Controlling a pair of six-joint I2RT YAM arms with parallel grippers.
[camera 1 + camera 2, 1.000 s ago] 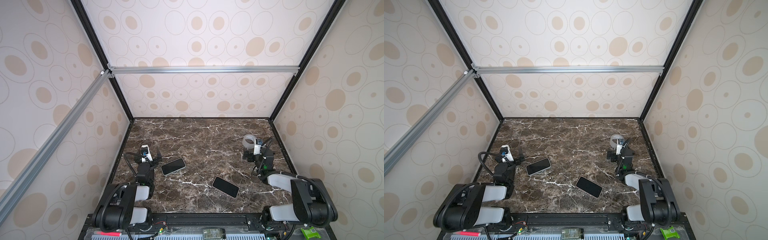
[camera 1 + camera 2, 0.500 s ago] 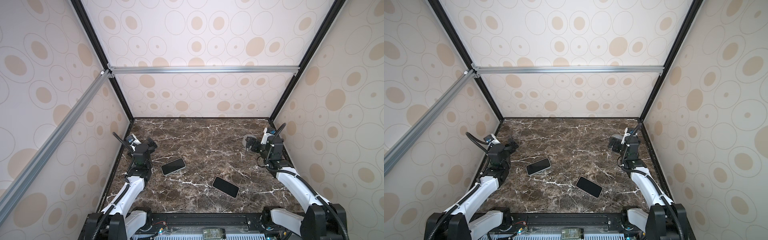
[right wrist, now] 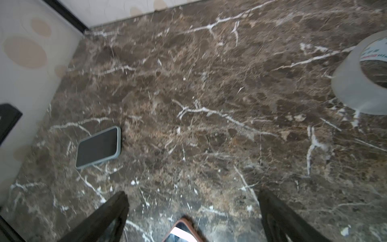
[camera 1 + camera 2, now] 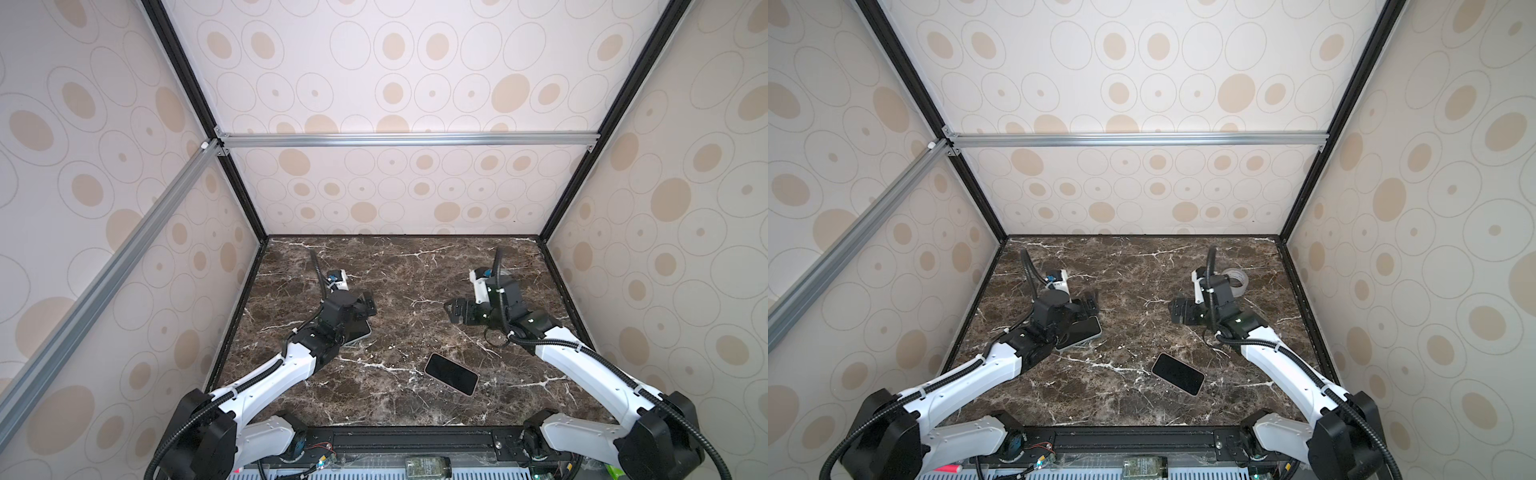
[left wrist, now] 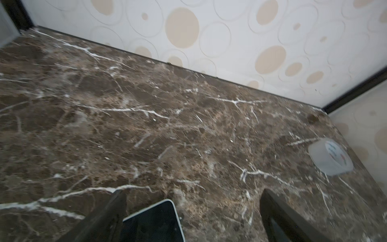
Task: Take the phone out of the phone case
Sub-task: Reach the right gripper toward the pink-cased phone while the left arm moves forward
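Note:
A dark-screened phone in a grey-green phone case (image 3: 98, 147) lies flat on the left of the marble table, and in both top views my left arm partly covers it (image 4: 358, 332) (image 4: 1084, 330). My left gripper (image 4: 368, 305) (image 5: 192, 194) hovers open just past its far end, and the case's corner (image 5: 155, 222) shows beside one finger. A second phone with a pinkish rim (image 4: 451, 374) (image 4: 1178, 373) lies face up near the front centre. My right gripper (image 4: 455, 311) (image 3: 192, 194) hangs open and empty above the table beyond that phone's end (image 3: 182, 231).
A roll of clear tape (image 4: 1235, 280) (image 3: 362, 79) (image 5: 330, 156) stands at the back right, behind my right wrist. Patterned walls with black frame posts close in the marble table (image 4: 399, 270) on three sides.
Both arms have unfolded from their low position at the front and reached out over the table, the left above the cased phone. Both grippers stay open. The phones have not moved.

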